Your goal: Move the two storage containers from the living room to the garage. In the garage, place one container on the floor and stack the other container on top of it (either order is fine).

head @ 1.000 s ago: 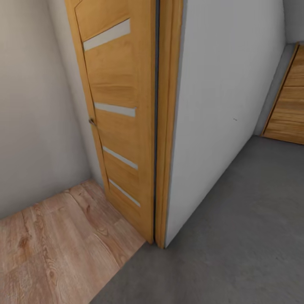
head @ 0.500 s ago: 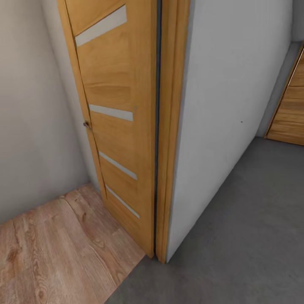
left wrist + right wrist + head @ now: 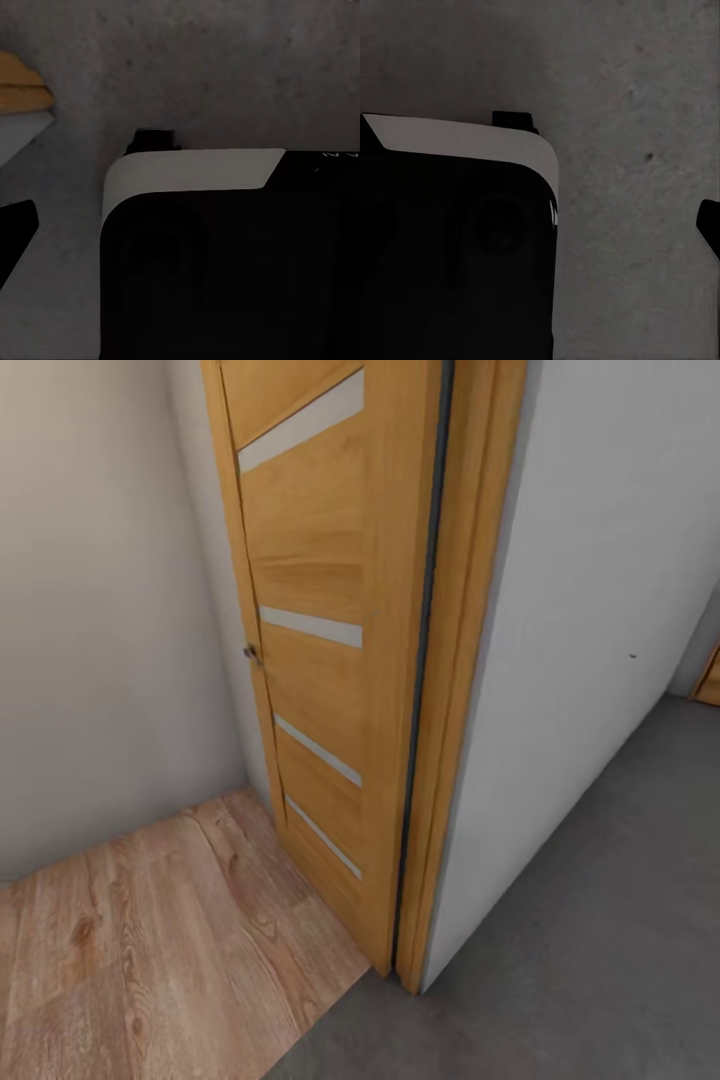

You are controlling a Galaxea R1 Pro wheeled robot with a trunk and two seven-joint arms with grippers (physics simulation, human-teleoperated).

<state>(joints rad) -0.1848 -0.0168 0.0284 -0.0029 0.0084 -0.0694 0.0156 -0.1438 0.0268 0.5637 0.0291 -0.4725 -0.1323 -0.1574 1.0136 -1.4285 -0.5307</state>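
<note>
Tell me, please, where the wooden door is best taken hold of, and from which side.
Probably at the small metal handle on the wooden door, reached from the wood-plank floor side. The door stands open with its face toward that side, and its panel is flat, so the handle is the one graspable part.

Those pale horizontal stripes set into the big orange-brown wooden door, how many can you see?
4 on the orange-brown wooden door: the top stripe, one at mid-height, one below it, the lowest near the light wood plank floor. More may lie above the picture's edge.
</note>
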